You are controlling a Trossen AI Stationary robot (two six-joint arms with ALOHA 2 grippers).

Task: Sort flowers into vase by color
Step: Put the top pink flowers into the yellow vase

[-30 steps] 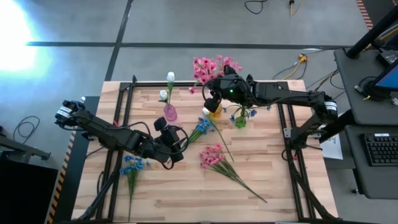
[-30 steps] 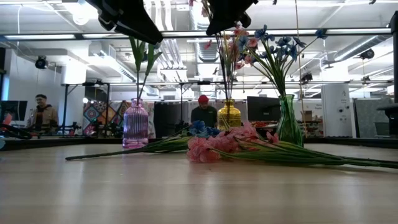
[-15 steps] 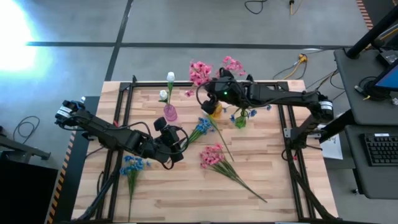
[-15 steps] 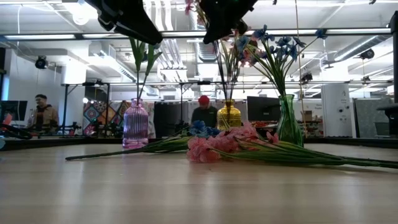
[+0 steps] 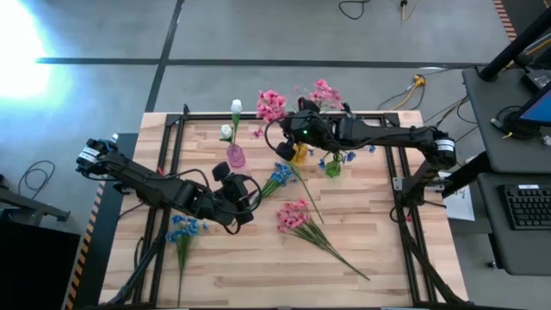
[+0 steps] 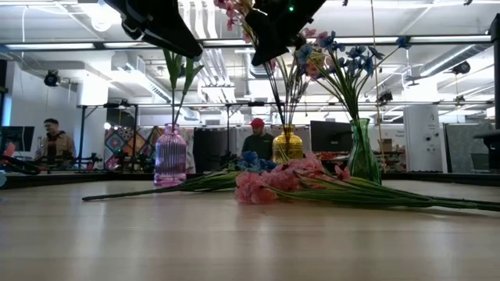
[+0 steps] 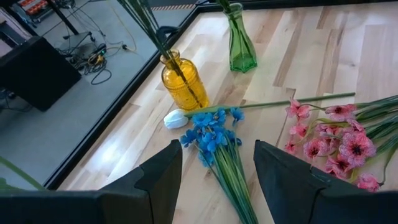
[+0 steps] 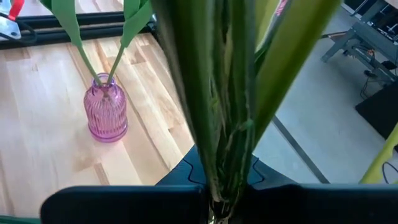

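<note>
The right claw, closed on a bunch of pink flowers, has carried the stems leftward over the yellow vase at upper centre of the overhead frame; a second ago the blossoms sat in one tight mass above the claw, and now they have fanned apart, one cluster swung toward the upper left and another toward the upper right. From bench height the stems run down into the yellow vase, so the pink bunch appears to be settling into its vase rather than leaving it, a step nearly done.

The left claw, its fingers spread with nothing between them, has not moved and hangs at centre left over loose blue flowers lying on the bench. More pink blossoms lie at centre, and a blue sprig at lower left, all yet to be sorted.

The vases are ribbed glass: a bulbous amber one, a slim flared green one holding blue stems, and a squat purple one with white buds. The flowers look like fabric on thin, wiry green stems, with broad flat leaves. The bench is pale, smooth wooden planking.
</note>
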